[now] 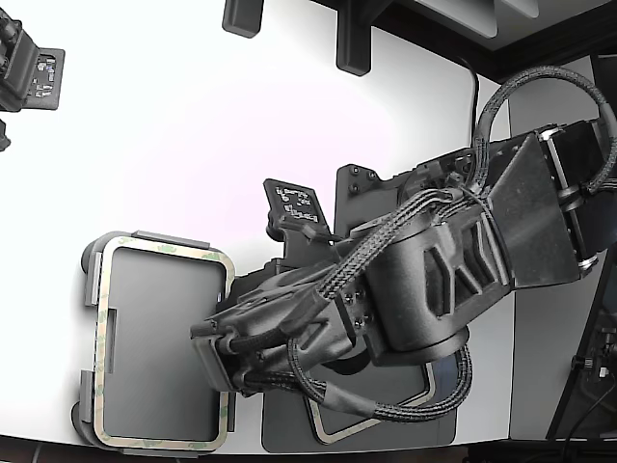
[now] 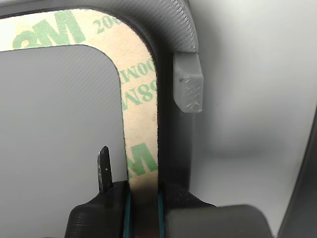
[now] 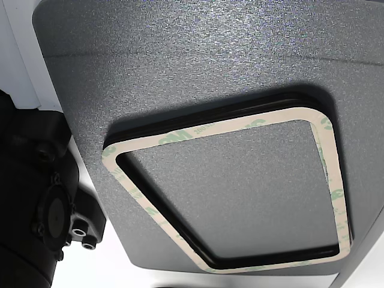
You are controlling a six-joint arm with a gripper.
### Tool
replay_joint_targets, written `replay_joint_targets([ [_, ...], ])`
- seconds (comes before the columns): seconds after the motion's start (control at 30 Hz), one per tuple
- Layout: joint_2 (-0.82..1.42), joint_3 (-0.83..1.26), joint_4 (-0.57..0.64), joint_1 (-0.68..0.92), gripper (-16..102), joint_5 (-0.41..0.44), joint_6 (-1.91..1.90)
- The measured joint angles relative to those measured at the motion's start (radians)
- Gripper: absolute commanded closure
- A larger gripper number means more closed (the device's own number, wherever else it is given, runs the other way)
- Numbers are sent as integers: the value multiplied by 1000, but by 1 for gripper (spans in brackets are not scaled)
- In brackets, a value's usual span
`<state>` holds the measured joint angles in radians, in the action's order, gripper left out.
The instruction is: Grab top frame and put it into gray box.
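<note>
The top frame [image 1: 164, 253], a thin beige frame with green print, lies inside the light gray box [image 1: 96, 289] at the exterior view's left. My gripper [image 1: 207, 333] reaches over the box's right long side. In the wrist view the frame's strip [image 2: 141, 124] runs straight into the gripper [image 2: 143, 198], whose dark jaws close on either edge of it. A thin fingertip [image 2: 104, 168] stands just inside the frame opening. A raised tab of the gray box [image 2: 188, 84] sits beside the strip.
More identical frames [image 3: 222, 129] are stacked on a darker gray mat [image 3: 180, 60]; that mat [image 1: 289, 434] lies under my arm in the exterior view. A small camera board is mounted on the arm's wrist. A black device [image 1: 29, 72] sits far left.
</note>
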<state>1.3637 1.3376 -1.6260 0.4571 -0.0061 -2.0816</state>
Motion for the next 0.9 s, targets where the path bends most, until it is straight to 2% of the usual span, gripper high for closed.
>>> replay_joint_targets([
  [0.9,6,48,35,0,98,0,-2],
])
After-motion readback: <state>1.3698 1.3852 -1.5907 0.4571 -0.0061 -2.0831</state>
